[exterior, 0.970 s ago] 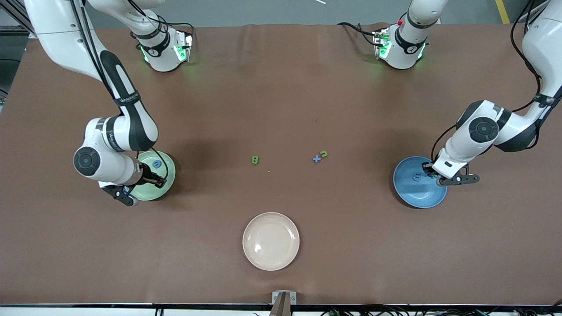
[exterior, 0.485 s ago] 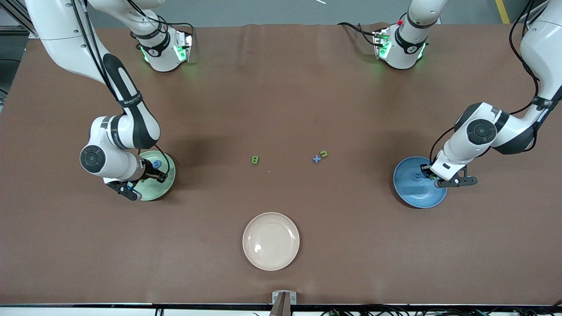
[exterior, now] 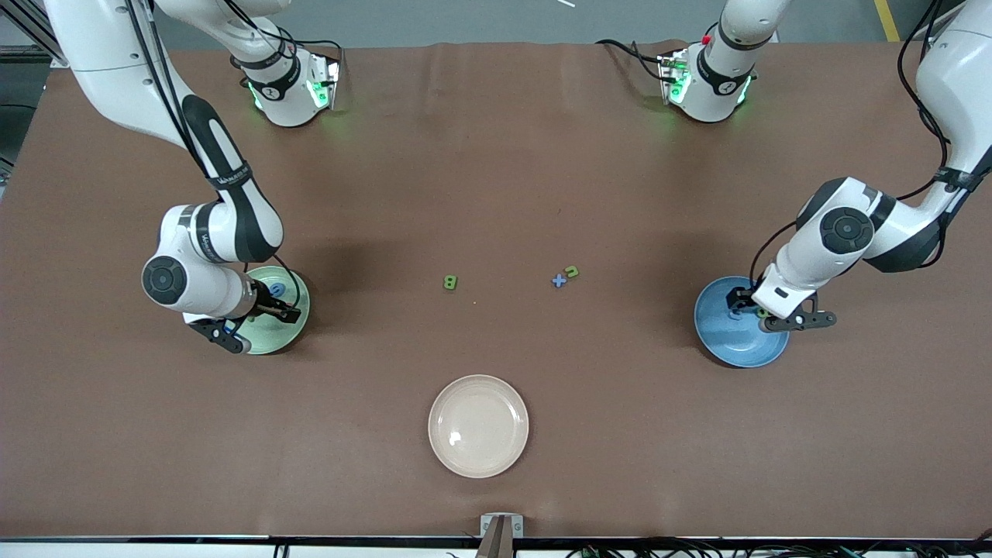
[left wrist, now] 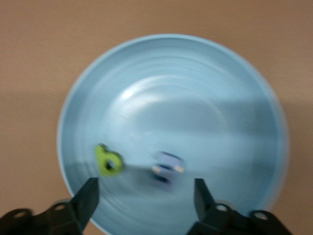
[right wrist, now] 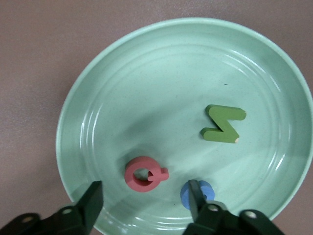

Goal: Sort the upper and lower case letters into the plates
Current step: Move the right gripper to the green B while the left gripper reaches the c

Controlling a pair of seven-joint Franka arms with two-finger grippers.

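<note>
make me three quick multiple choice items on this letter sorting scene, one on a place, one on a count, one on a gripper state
1. Where is the cream plate?
A. nearer the front camera than the green B
B. under the left gripper
C. beside the right arm's base

2. How many pieces lie in the mint green plate?
A. one
B. three
C. five

3. How is the left gripper?
A. shut on a red letter
B. open over the blue plate
C. resting on bare table

Answers:
1 A, the cream plate shows lower in the front view than the B.
2 B, the right wrist view shows a green piece, a red piece and a blue piece.
3 B, its fingers stand apart with nothing between them.
</note>
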